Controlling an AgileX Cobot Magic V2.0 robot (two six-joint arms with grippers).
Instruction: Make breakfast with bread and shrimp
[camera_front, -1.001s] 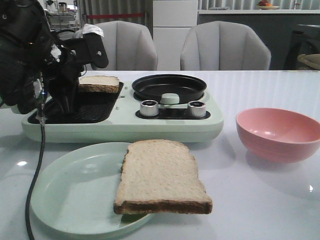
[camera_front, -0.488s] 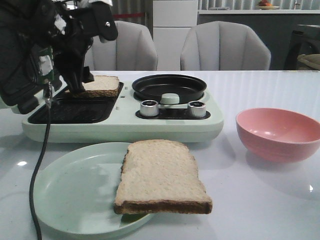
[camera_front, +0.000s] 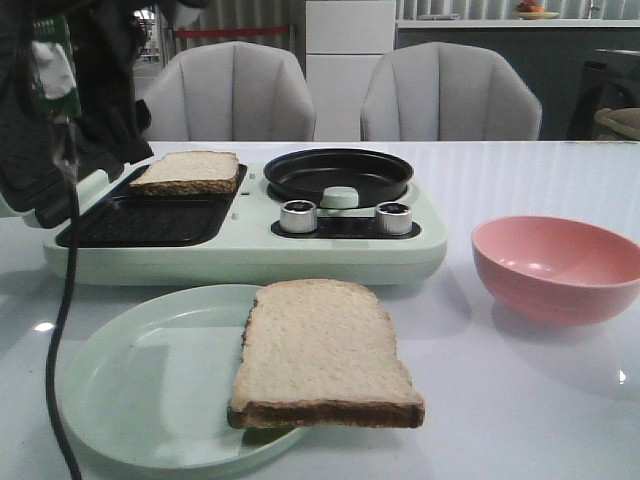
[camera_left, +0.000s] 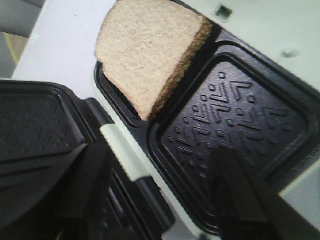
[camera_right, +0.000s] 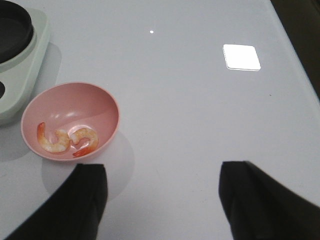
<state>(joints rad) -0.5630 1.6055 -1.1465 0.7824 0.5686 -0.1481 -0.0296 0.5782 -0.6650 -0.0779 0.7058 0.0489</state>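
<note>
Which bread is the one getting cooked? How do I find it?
Find the big pale green cooker at the back of the table. Its left half is a black grill tray, and that bread slice sits at the tray's far end. The other slice lies nearer, half on a green plate.

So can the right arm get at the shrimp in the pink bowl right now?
Probably yes. The right gripper is open and empty, the shrimp lie uncovered in the pink bowl, and only bare table shows between them.
</note>
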